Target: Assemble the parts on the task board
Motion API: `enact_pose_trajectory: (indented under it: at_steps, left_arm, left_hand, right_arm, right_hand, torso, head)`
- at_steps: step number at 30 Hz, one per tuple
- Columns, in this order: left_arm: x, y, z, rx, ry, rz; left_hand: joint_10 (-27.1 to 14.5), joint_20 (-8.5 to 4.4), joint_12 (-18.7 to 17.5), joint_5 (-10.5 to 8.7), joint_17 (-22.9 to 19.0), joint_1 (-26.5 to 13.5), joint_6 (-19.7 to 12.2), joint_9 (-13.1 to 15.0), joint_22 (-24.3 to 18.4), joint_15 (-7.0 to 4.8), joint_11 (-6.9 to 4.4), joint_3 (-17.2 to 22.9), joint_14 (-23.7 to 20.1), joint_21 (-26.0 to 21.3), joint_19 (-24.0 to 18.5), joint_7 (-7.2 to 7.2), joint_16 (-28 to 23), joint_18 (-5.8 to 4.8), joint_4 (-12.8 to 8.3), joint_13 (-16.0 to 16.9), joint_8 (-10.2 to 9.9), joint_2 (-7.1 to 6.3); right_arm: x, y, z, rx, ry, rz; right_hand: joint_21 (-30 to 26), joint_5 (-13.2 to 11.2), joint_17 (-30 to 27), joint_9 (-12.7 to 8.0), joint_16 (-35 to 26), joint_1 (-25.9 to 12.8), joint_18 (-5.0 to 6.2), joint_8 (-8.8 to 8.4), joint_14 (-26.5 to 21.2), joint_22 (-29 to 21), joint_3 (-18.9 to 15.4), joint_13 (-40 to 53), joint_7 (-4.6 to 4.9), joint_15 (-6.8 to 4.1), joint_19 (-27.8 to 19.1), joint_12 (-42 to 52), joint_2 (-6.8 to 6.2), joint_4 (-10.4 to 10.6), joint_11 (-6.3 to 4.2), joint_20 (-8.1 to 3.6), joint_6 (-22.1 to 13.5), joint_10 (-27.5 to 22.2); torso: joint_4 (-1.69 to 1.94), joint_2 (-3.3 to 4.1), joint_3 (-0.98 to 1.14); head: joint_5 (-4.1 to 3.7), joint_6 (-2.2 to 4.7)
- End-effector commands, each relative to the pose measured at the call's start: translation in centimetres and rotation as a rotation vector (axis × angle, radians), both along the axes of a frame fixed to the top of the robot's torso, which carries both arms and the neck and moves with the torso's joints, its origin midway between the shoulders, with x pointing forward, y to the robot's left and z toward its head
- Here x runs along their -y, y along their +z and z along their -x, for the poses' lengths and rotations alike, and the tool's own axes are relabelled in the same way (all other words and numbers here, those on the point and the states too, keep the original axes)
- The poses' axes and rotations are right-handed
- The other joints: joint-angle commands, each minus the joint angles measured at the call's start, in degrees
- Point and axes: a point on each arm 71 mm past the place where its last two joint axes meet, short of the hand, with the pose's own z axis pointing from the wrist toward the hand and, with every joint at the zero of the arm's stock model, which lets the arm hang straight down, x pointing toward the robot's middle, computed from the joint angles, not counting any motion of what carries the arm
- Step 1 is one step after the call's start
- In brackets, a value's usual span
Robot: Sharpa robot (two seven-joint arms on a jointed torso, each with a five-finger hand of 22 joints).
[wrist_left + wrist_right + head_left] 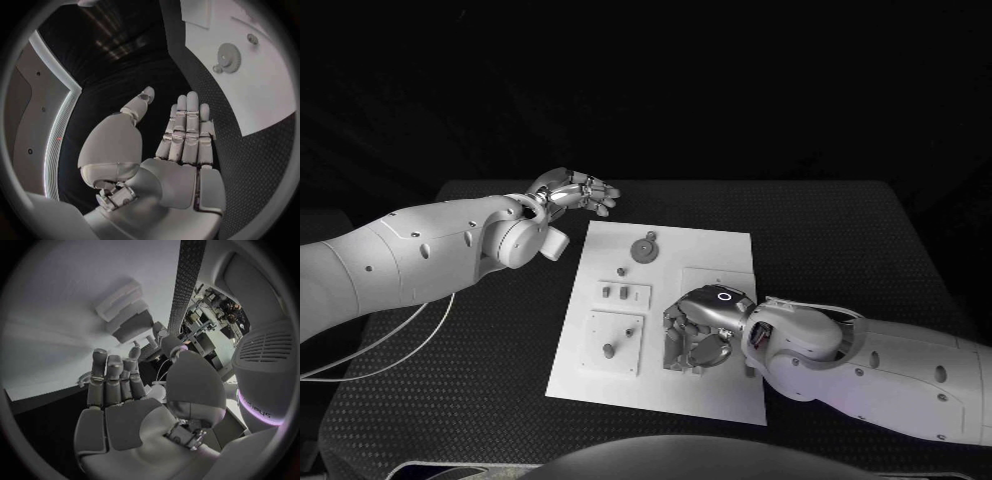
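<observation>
A black table point(877, 230) carries a white board point(718, 250) at its middle. On the board, near its far edge, lies a small grey gear point(645, 248), flat, with a smaller piece touching its far side. Toward the board's left edge sit a small raised block with two short pegs and, nearer the robot, a square raised plate point(615, 342) with short pegs standing on it. The left hand point(577, 192) hovers over the bare table just off the board's far left corner, fingers straight and apart, holding nothing; the left wrist view confirms the flat, empty palm, with the gear point(229, 56) on the board beyond it. The right hand point(700, 330) hovers over the board near its middle, toward the near edge, fingers curled over something there; whether it holds a part I cannot tell, since the fingers hide what lies beneath, and the right wrist view shows the fingers point(107, 377) close above the white surface and blurred raised blocks. The gear looks rigid, light and thin, probably plastic, and likely to slide on the smooth board; pinching its toothed rim from both sides seems the surest hold. No brand, label or writing can be read anywhere but "sharpa" on the right arm by the wrist.
</observation>
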Motion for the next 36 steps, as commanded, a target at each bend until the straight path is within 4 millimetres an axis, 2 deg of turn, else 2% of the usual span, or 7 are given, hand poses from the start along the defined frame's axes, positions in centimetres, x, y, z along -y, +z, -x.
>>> enact_pose_trajectory:
  at_steps: [1,11,21,31,32,34,36]
  left_arm:
    - [0.3,0.1,0.1,0.0,-0.018,0.012]
    - [0.2,0.1,0.1,-0.001,-0.018,0.012]
    - [0.2,0.0,0.0,-0.001,-0.017,0.012]
    - [0.2,0.0,0.0,-0.002,-0.016,0.01]
    - [0.2,0.0,0.0,-0.002,-0.016,0.011]
    - [0.3,0.0,0.0,-0.002,-0.018,0.012]
    - [0.3,0.0,0.0,-0.002,-0.019,0.012]
  left_hand:
    - [-0.3,0.24,0.2,-0.07,0.1,0.2,-0.1,-0.1,0.1,0.31,0.15,-0.1,0.2,-0.3,0.3,-0.04,-0.4,-0.43,0.3,-0.1,0.4,0.57]
    - [-0.3,0.25,0.2,-0.08,0.2,0.1,-0.1,-0.1,0.1,0.32,0.15,-0.1,0.2,-0.4,0.3,-0.02,-0.4,-0.43,0.4,-0.1,0.4,0.59]
    - [-0.3,0.26,0.2,-0.08,0.2,0.1,-0.1,-0.1,0.1,0.32,0.15,-0.1,0.2,-0.4,0.3,-0.01,-0.5,-0.43,0.4,-0.1,0.4,0.59]
    - [-0.3,0.26,0.2,-0.1,0.3,0.1,-0.1,-0.1,0.2,0.33,0.15,-0.1,0.2,-0.4,0.3,0.01,-0.5,-0.43,0.4,-0.1,0.4,0.6]
    - [-0.3,0.26,0.2,-0.1,0.3,0.1,-0.1,-0.1,0.2,0.33,0.15,-0.1,0.2,-0.4,0.3,0.01,-0.5,-0.43,0.4,-0.1,0.4,0.6]
    - [-0.3,0.26,0.2,-0.11,0.3,0.1,-0.1,-0.1,0.2,0.33,0.15,-0.1,0.2,-0.4,0.3,0.02,-0.5,-0.43,0.4,-0.1,0.4,0.59]
    - [-0.3,0.26,0.2,-0.11,0.3,0.1,-0.1,-0.1,0.2,0.33,0.15,-0.1,0.2,-0.4,0.3,0.04,-0.5,-0.43,0.4,-0.1,0.4,0.59]
  right_arm:
    - [0.0,-0.2,0.0,0.037,0.012,0.028]
    - [0.1,-0.3,-0.3,0.052,0.008,0.04]
    - [0.5,-0.3,-0.3,0.014,-0.001,0.012]
    - [2.0,0.8,-0.8,-0.184,-0.092,-0.156]
    - [2.3,1.1,-0.9,-0.192,-0.087,-0.176]
    - [3.3,1.6,-1.3,-0.22,-0.101,-0.195]
    - [4.3,1.7,-1.8,-0.313,-0.136,-0.209]
  right_hand:
    - [0.1,-0.1,-0.1,0.6,0.4,0.3,-0.08,-0.39,0.1,-0.1,0.0,-0.1,-0.02,-0.54,0.3,0.4,-0.22,-0.1,-0.34,-0.19,0.7,0.2]
    - [0.2,-0.1,-0.3,2.4,0.4,1.1,-0.08,-1.08,0.3,-0.2,1.4,-0.3,-0.34,-0.79,0.6,0.5,0.03,-0.1,-0.64,-0.33,1.8,0.7]
    - [0.0,-0.1,-0.5,2.7,0.2,0.6,-0.08,-2.02,0.2,-0.3,1.9,-0.5,-0.25,-0.81,0.5,0.2,-0.49,0.0,-0.6,-0.23,1.7,0.5]
    - [-0.1,0.2,-0.5,2.6,0.3,-5.3,-0.08,-4.8,-0.2,-0.3,-3.4,-0.4,0.64,-0.26,-0.1,0.3,0.06,-0.2,0.15,-0.14,-0.5,-0.6]
    - [-0.2,0.2,-0.5,2.2,0.2,-5.4,-0.08,-5.94,-0.3,-0.3,-3.7,-0.4,0.84,-0.15,-0.2,0.3,0.39,-0.2,0.31,-0.22,-1.3,-0.7]
    - [0.3,-0.1,-0.4,-1.4,0.7,-3.2,-0.08,-11.42,0.1,-0.2,-1.7,-0.4,1.34,0.24,0.4,0.8,2.49,0.1,0.74,-0.53,-0.8,-0.1]
    - [0.5,-0.1,-0.3,-7.9,0.9,-2.0,-0.08,-18.55,0.5,-0.2,1.2,-0.6,2.43,0.93,0.8,0.9,3.64,0.2,1.58,-0.68,-1.4,0.5]
  torso:
    - [-0.01,-0.01,0.01]
    - [-0.04,-0.01,0.02]
    - [-0.04,-0.04,-0.01]
    - [-0.09,-0.04,0.01]
    - [-0.07,-0.04,0.01]
    - [-0.03,-0.05,-0.01]
    - [-0.03,-0.07,-0.05]
  head:
    - [0.08,-0.04]
    - [0.16,-0.09]
    - [0.06,0.04]
    - [-0.05,0.32]
    - [-0.14,0.41]
    - [-0.45,0.83]
    - [-0.59,0.99]
